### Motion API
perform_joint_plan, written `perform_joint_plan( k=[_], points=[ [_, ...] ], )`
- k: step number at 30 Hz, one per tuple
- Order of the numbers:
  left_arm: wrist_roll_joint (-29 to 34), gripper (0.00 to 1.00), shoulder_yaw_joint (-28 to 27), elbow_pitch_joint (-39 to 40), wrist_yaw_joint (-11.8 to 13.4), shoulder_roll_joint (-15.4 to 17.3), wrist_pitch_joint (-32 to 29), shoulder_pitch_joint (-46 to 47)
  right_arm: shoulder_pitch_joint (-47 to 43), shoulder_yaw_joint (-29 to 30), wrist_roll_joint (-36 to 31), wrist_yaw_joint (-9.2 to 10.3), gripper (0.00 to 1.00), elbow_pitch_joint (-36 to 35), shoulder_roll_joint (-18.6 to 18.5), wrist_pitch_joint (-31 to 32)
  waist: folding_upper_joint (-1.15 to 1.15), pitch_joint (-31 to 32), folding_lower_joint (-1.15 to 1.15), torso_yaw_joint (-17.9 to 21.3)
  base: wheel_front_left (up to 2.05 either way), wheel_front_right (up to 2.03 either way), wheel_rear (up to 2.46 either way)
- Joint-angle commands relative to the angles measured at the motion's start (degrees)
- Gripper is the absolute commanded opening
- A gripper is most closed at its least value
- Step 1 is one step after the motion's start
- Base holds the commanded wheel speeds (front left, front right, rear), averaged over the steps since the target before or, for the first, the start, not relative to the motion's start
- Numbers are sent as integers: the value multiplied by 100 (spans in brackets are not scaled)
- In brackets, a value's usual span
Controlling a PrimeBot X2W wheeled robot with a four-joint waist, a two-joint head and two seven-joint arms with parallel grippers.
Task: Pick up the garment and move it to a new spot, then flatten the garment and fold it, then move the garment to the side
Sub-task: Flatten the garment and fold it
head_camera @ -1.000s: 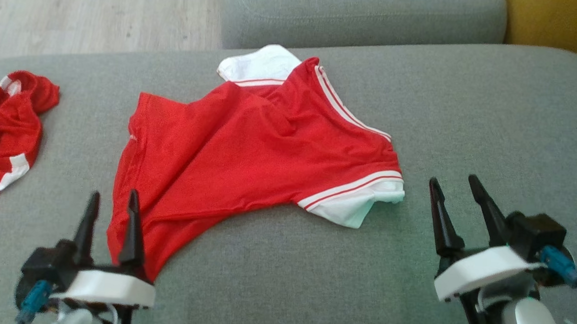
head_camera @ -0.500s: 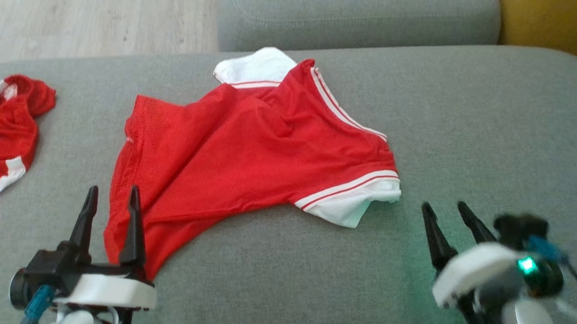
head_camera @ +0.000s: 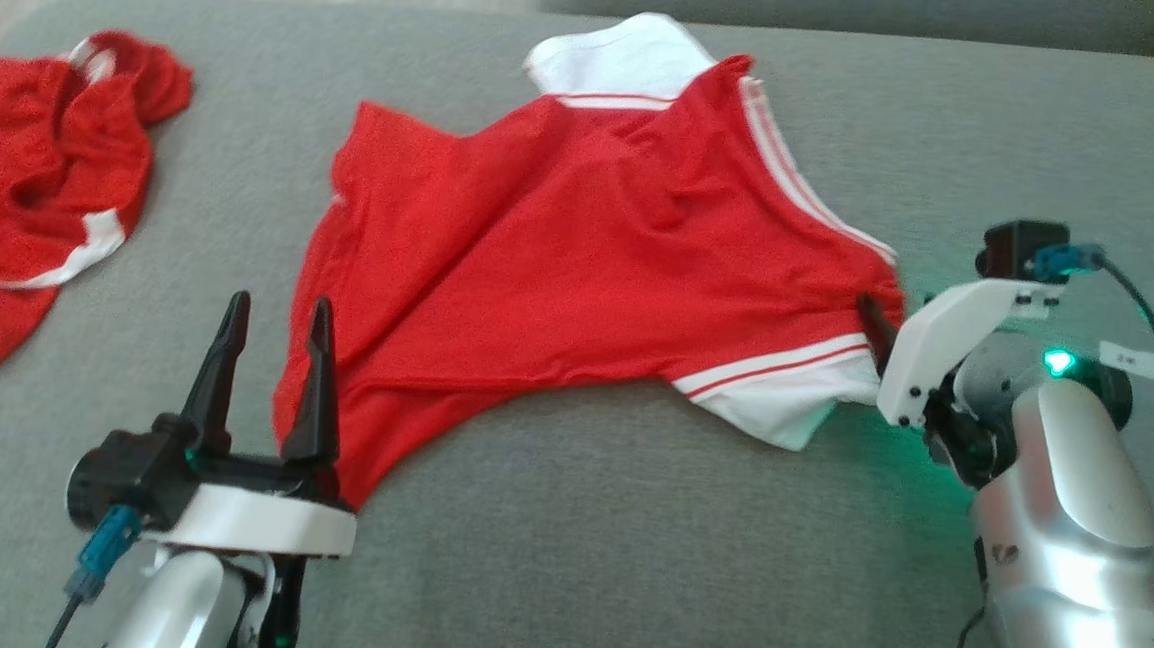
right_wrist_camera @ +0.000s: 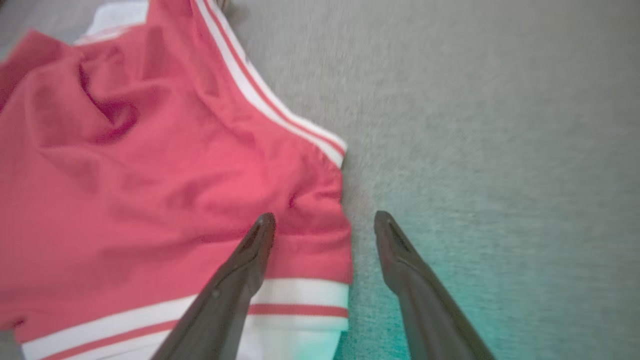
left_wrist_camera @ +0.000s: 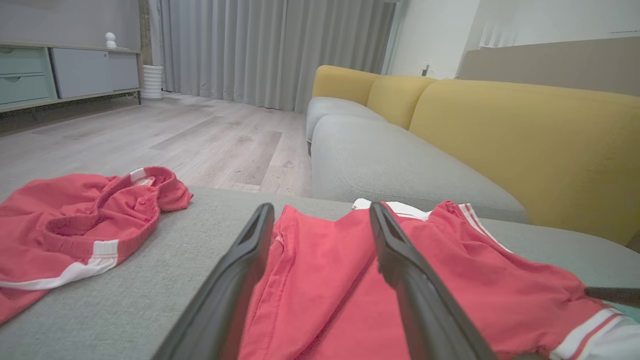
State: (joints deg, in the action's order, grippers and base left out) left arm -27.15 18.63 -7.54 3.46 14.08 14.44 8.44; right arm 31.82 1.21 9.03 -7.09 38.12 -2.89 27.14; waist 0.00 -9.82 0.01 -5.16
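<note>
- The left gripper [head_camera: 280, 301] is hovering nearest the camera with its two fingers spread wide and empty. It is pointing at the garment's lower hem corner [head_camera: 379, 442], probably because that corner offers a free edge to pinch.
- In the left wrist view the hem's side edge is running up between the fingers, so a closing there would likely be catching fabric. Whether the tips are touching cloth cannot be told.
- The right gripper [right_wrist_camera: 324, 216] is likewise standing released and holding nothing. One finger is lying over the red cloth just above the white-banded sleeve [right_wrist_camera: 300, 295] and the other over bare cushion. The jaws are thus straddling the garment's edge, seemingly to nip the shoulder.
- The garment [head_camera: 582, 244], a red shirt with white sleeves, is lying rumpled in the middle of the grey seat cushion [head_camera: 623, 547], between the two grippers. It is not yet lifted, so the pick-up appears to be the step in hand. Gripping at opposite ends should be letting it hang spread rather than bunched.
- A second red garment [head_camera: 35, 181] is lying heaped at the robot's left on the same cushion, well apart from the shirt.
- Farthest off, a wooden floor [left_wrist_camera: 150, 130] and a yellow backrest [left_wrist_camera: 525, 135] are bounding the scene.
</note>
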Motion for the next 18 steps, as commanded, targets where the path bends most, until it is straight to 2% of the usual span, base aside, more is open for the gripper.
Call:
perform_joint_plan(
  k=[1,5,6,7,10,12,15,18],
  points=[
    [47,100,-173,116,-16,64,35,282,252,-67,-94,-40,100,-45,2,27,0,-150,-1,-193,0,0,0],
    [44,100,-128,20,-81,13,40,391,422,-280,158,-40,100,509,2,91,0,-186,-1,-292,0,0,0],
    [41,100,-130,-1,-91,9,41,402,453,-365,207,-40,45,587,2,98,0,-185,-1,-291,0,0,0],
    [36,100,-137,-21,-99,5,42,408,481,-429,263,-40,0,604,2,39,0,-176,-1,-283,0,0,0],
    [28,100,-177,-79,-110,10,46,385,458,-499,453,-40,0,412,2,-251,0,-93,-1,-212,0,0,0],
    [20,100,-225,-99,-96,22,48,334,341,-613,559,-40,0,43,2,-402,0,-17,-1,-120,0,0,0],
    [3,100,-307,-84,-57,47,50,193,-3,-732,625,-40,0,-840,-62,-473,0,114,-1,66,0,0,0],
    [-14,100,-385,-20,1,62,52,46,-564,-701,729,-40,0,-2007,-180,-268,0,210,-1,242,0,0,0]
  ],
)
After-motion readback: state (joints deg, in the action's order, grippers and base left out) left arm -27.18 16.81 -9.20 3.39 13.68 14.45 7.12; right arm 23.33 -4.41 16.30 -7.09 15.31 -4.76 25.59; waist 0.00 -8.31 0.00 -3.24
